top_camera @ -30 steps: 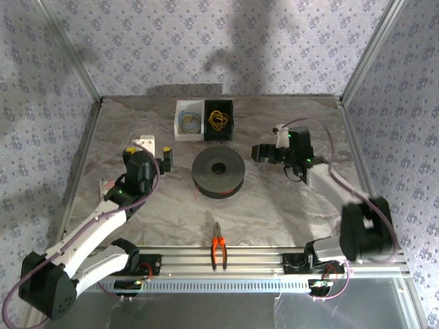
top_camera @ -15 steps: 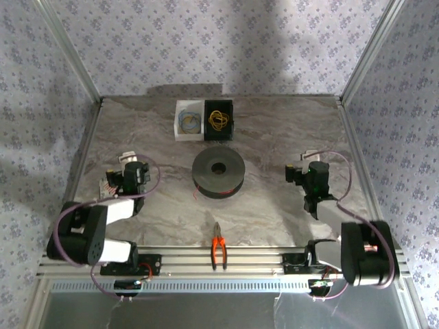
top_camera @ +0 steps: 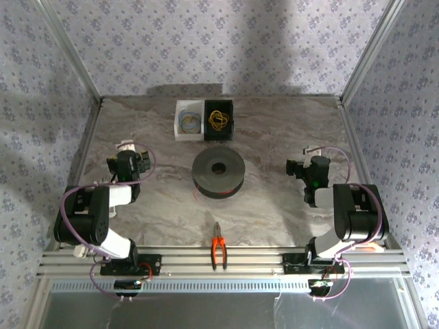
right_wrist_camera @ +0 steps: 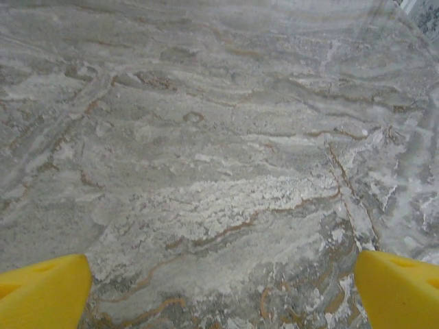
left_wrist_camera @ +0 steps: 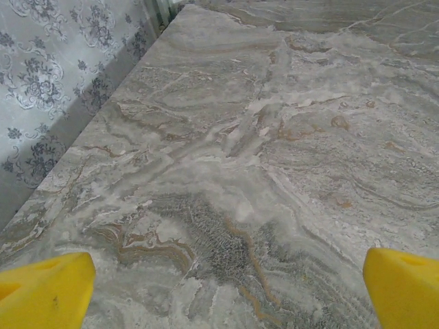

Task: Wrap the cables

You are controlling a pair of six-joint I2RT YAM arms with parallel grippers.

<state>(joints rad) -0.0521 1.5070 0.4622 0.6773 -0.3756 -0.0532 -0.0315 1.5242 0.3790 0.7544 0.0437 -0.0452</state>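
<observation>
grippers idle at either side of a grey marble-patterned tabletop [top_camera: 274,130]. seen from its wrist camera, the left gripper [left_wrist_camera: 223,295] stands wide open. its two yellow fingertips [left_wrist_camera: 42,291] sit at opposite lower corners of the picture, with bare marble between them and nothing in their hold. the right gripper [right_wrist_camera: 219,291] is spread just as wide, its yellow fingertips [right_wrist_camera: 398,288] apart over bare stone and closed on nothing. whether any tip touches the surface cannot be told.

from above, both arms are folded back toward their bases, the left gripper near the table's left edge and the right near its right edge. each is well apart from the black round spool [top_camera: 219,173] at the centre. the thin red wire [top_camera: 196,195] is at that spool — a short red end lies on the marble just beside its near-left rim; how much is wound on cannot be told.

behind the spool, a white open box [top_camera: 180,106] with a pale bluish coil [top_camera: 188,122] and a black open box [top_camera: 219,136] with a yellow wire coil [top_camera: 219,121] stand side by side. orange-handled pliers [top_camera: 219,252] lie at the near edge by the aluminium rail [top_camera: 260,250], between the two arm bases.
</observation>
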